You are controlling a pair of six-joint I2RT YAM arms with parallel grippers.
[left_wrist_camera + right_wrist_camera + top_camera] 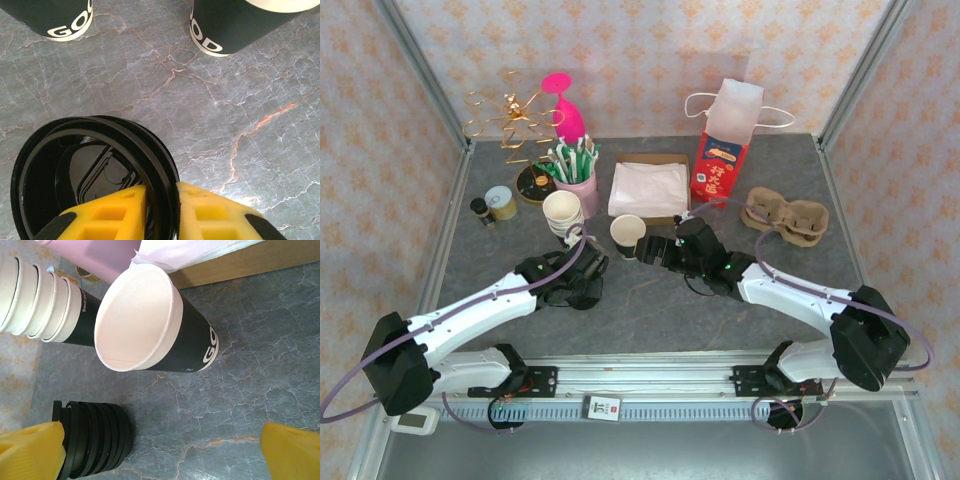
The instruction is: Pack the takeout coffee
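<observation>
Since the stacked lids (60, 127) are pinched at the rim by the nearly closed left gripper (161, 192), several may be lifted together, while the right gripper (160, 455) is held wide open, empty.

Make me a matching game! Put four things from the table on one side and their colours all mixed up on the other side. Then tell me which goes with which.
Things:
1. lids
2. cup carrier
3. straw pot
4. napkins

Colours:
A. pink
B. white
C. black
D. brown

Pairs: 1-C, 2-D, 3-A, 4-B
</observation>
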